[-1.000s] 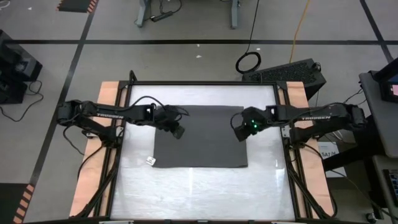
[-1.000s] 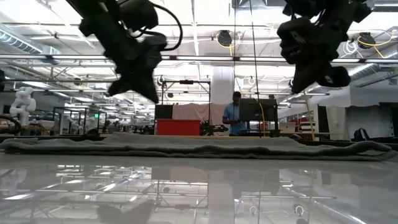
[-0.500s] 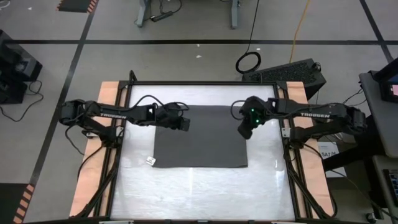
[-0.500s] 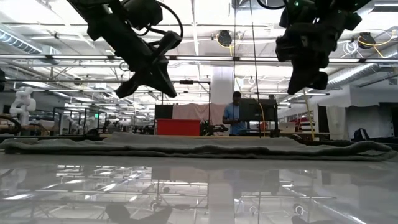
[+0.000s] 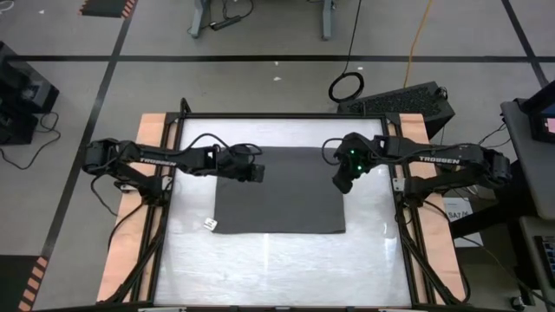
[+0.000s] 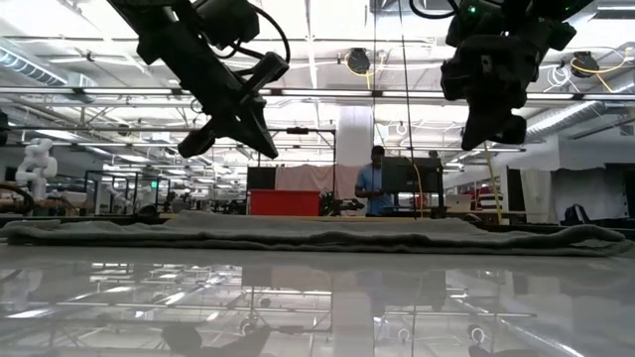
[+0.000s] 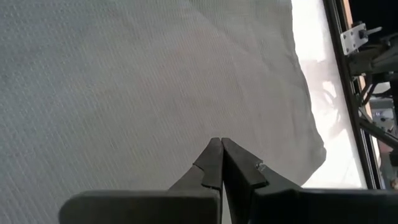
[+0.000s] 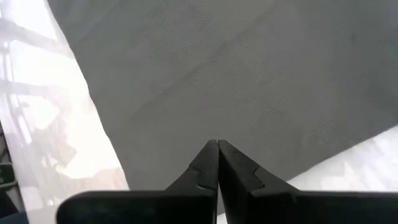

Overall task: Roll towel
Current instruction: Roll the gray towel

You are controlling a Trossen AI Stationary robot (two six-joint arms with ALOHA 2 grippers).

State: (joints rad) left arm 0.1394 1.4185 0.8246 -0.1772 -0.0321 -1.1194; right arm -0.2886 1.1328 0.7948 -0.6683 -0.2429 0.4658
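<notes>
The dark grey towel (image 5: 282, 195) lies spread flat on the table, its small white tag (image 5: 210, 224) at the near left corner. In the low view it is a low flat band (image 6: 317, 236). My left gripper (image 5: 257, 173) is shut and hangs above the towel's far left part, well clear of it (image 6: 266, 149). My right gripper (image 5: 340, 184) is shut and hangs above the towel's far right part, also clear (image 6: 504, 134). Both wrist views show shut fingertips (image 7: 219, 144) (image 8: 217, 146) over the cloth (image 7: 124, 81) (image 8: 261, 74).
The glossy white table top (image 5: 277, 260) has bare room near and far of the towel. A black frame (image 5: 282, 115) edges the table, with wooden side strips (image 5: 130, 234). A person (image 6: 373, 183) stands far off in the room behind.
My left gripper has risen, shifted a little toward the table's right and far edge, and tipped from pointing down to slanting toward the right. My right gripper has gone toward the far edge. Both stay shut. The towel has not moved.
</notes>
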